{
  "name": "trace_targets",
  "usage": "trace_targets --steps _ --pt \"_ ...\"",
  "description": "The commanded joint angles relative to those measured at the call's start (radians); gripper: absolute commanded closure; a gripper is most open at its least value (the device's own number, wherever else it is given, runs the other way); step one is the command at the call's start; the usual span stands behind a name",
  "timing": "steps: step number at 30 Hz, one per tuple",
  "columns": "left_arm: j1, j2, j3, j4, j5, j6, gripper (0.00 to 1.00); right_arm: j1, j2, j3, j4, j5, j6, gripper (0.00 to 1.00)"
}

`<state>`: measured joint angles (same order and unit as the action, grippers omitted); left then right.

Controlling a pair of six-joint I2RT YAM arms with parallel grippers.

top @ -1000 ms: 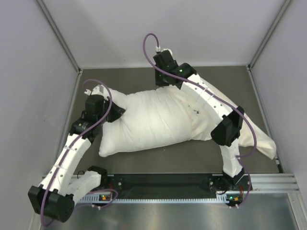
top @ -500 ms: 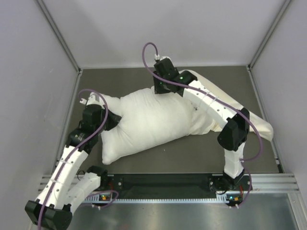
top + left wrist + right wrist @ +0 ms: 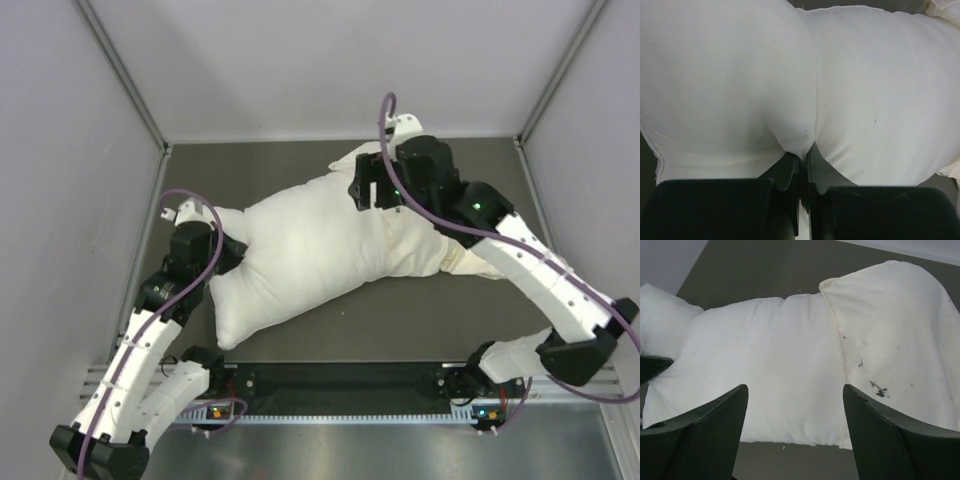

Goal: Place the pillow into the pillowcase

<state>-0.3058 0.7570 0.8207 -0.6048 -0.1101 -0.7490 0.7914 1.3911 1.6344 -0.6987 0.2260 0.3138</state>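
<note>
The plump white pillow (image 3: 300, 250) lies slantwise on the dark mat, its right end tucked inside the cream pillowcase (image 3: 425, 250). The right wrist view shows the pillowcase (image 3: 890, 340), flecked with dark marks, ending at a seam across the pillow (image 3: 765, 355). My left gripper (image 3: 232, 250) is at the pillow's left end. In the left wrist view its jaws (image 3: 803, 150) are shut on a pinched fold of pillow (image 3: 740, 75). My right gripper (image 3: 375, 190) hovers open over the pillowcase's edge. Its fingers (image 3: 715, 425) stand wide apart, nothing between them (image 3: 795, 387).
Grey walls (image 3: 70, 200) close in the dark mat (image 3: 250, 165) on the left, back and right. A metal rail (image 3: 340, 385) with both arm bases runs along the near edge. The right arm's elbow (image 3: 580, 350) hangs near the right wall.
My right gripper has opened, let go of the pillowcase's edge and drawn back to the right, with its elbow swinging toward the right wall. The left gripper keeps its pinch; the pillow shifted slightly.
</note>
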Motion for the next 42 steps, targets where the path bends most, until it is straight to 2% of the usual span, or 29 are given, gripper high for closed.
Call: trace_targets --steps 1,5,6,10,12,13,16,19,24,29,32,37,39,42 --pt "-0.010 -0.019 0.050 0.014 -0.006 0.042 0.92 0.017 -0.102 -0.097 0.038 0.053 -0.050 0.23" --pt "-0.010 -0.030 0.080 -0.019 -0.028 0.054 0.75 0.014 -0.107 -0.151 -0.008 0.192 -0.076 0.21" --pt "-0.010 -0.036 0.078 -0.021 -0.034 0.053 0.65 0.014 -0.092 -0.165 -0.016 0.206 -0.076 0.22" --pt "-0.010 -0.064 0.075 -0.055 -0.075 0.068 0.43 0.016 -0.049 -0.200 -0.001 0.275 -0.084 0.29" --pt "-0.010 -0.061 0.090 -0.090 -0.121 0.079 0.36 0.014 -0.008 -0.197 0.010 0.318 -0.097 0.31" --pt "-0.009 -0.053 0.107 -0.123 -0.140 0.089 0.27 0.014 0.008 -0.193 0.014 0.338 -0.105 0.32" --pt "-0.009 -0.018 0.138 -0.168 -0.223 0.102 0.12 0.020 0.075 -0.163 0.025 0.384 -0.130 0.32" --pt "-0.007 0.004 0.146 -0.199 -0.275 0.103 0.02 0.023 0.140 -0.124 0.036 0.426 -0.151 0.33" --pt "0.008 -0.016 0.138 -0.190 -0.351 0.111 0.01 0.034 0.238 -0.070 0.039 0.555 -0.186 0.39" --pt "0.054 0.001 0.117 -0.165 -0.333 0.123 0.01 0.037 0.304 -0.035 0.051 0.706 -0.211 0.55" --pt "0.128 0.010 0.078 -0.118 -0.232 0.132 0.01 0.037 0.310 -0.030 0.082 0.717 -0.242 0.58" --pt "0.370 0.019 -0.006 -0.050 0.054 0.161 0.01 0.037 0.350 -0.005 0.088 0.714 -0.257 0.59" --pt "0.407 0.010 -0.032 -0.040 0.079 0.162 0.01 0.037 0.362 -0.004 0.093 0.714 -0.260 0.57" --pt "0.407 -0.007 -0.052 -0.029 0.102 0.128 0.01 0.034 0.388 -0.004 0.099 0.717 -0.259 0.62"
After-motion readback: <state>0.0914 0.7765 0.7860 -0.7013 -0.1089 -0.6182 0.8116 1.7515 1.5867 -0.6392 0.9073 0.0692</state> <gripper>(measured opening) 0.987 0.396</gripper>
